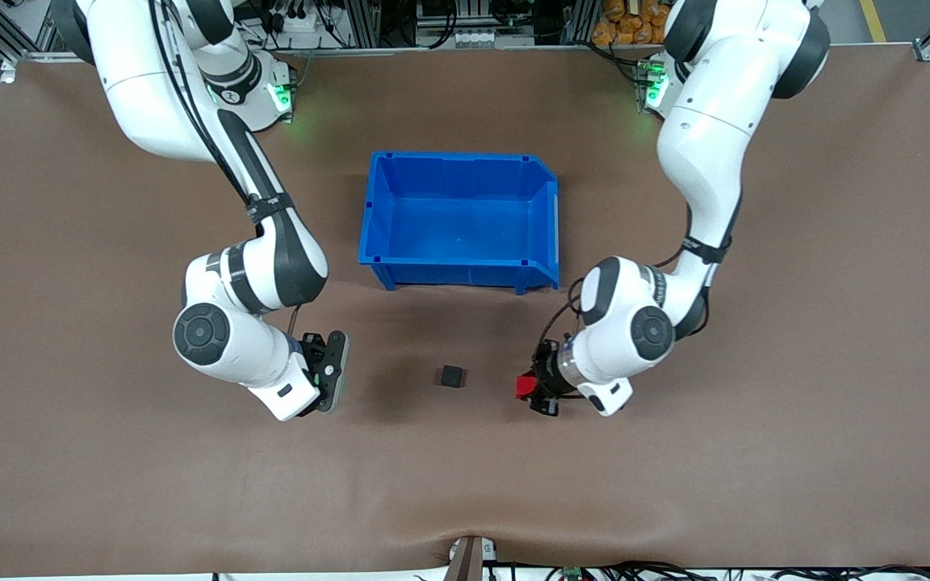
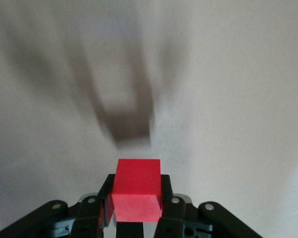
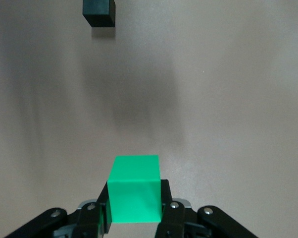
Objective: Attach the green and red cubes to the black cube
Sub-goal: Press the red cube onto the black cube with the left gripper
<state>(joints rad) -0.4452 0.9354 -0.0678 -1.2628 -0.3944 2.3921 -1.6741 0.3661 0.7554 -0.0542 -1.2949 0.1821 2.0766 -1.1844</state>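
The left gripper (image 2: 136,213) was clamped on the red cube (image 2: 137,188), its fingers pressed against two opposite faces, and it hung just above the counter (image 1: 675,484) toward the left arm's end. In the front view the red cube (image 1: 523,386) showed at the tip of that gripper (image 1: 536,391), with one free face turned toward the middle of the counter.

The right gripper (image 3: 134,213) was closed the same way on the green cube (image 3: 135,188), held low over the counter toward the right arm's end. From the front only the right gripper (image 1: 328,383) showed, with no more than a thin green edge of the cube visible there.

Between the two sat the black cube (image 1: 451,376), alone on the counter, nearer the front camera than the blue bin (image 1: 400,234). The right wrist view caught the black cube (image 3: 98,12) ahead of the green one and a little off its line. The left wrist view showed only bare counter and a shadow ahead of the red cube.

By the look of it, the black cube lay roughly on the line joining the two grippers, and the left gripper seemed the closer of the pair. I judged each arm would need to travel inward toward the middle, bringing its cube's free face against a side of the black one, with the right arm correcting sideways first.
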